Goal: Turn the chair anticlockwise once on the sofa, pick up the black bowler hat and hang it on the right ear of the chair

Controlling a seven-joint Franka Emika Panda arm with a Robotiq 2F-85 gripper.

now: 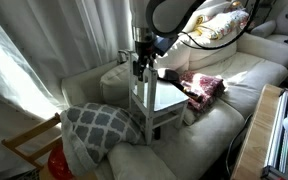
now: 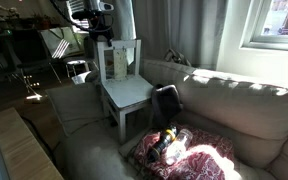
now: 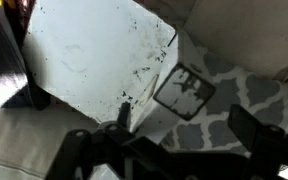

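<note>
The white chair stands on the cream sofa, seen in both exterior views, with its slatted back under my gripper. The gripper straddles the top of the backrest. In the wrist view the seat fills the upper left, and the square top of a back post lies between the fingers, apart from them. My gripper is open and holds nothing. The black bowler hat rests on the sofa against the chair's side.
A grey patterned cushion lies against the chair's legs. A red patterned cloth with small items lies on the sofa seat beyond the hat. A bare wooden chair frame stands off the sofa's end by the curtain.
</note>
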